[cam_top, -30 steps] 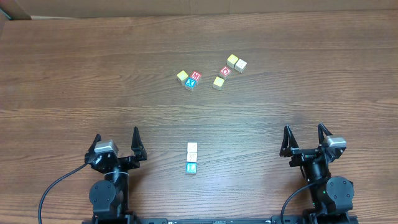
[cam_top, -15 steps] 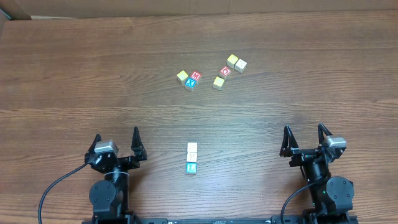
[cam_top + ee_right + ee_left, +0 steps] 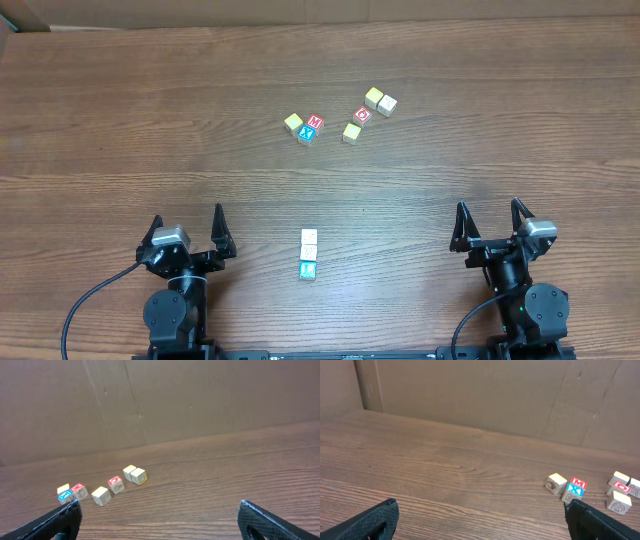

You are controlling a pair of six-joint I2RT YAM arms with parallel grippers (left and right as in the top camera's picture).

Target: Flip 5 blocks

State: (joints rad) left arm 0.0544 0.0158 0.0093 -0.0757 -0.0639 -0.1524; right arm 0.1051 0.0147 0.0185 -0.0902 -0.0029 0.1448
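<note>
— Is anything shifting since a second ago?

— No. Both arms are staying parked and every block is sitting where it was. The left end effector (image 3: pixel 187 222) is holding its fingers spread wide, just left of the row of three blocks (image 3: pixel 309 253). The right end effector (image 3: pixel 489 212) is gaping the same way, well to the row's right. Neither is pinching anything.

— What is lying around?

— Beyond the row, well apart, the scattered blocks (image 3: pixel 351 132) are sitting on the tabletop (image 3: pixel 120 120). There the red M block (image 3: pixel 315 122) is pressing against the blue X block (image 3: pixel 306 134), crowding it. A cardboard wall (image 3: pixel 470 395) is standing behind them.
</note>
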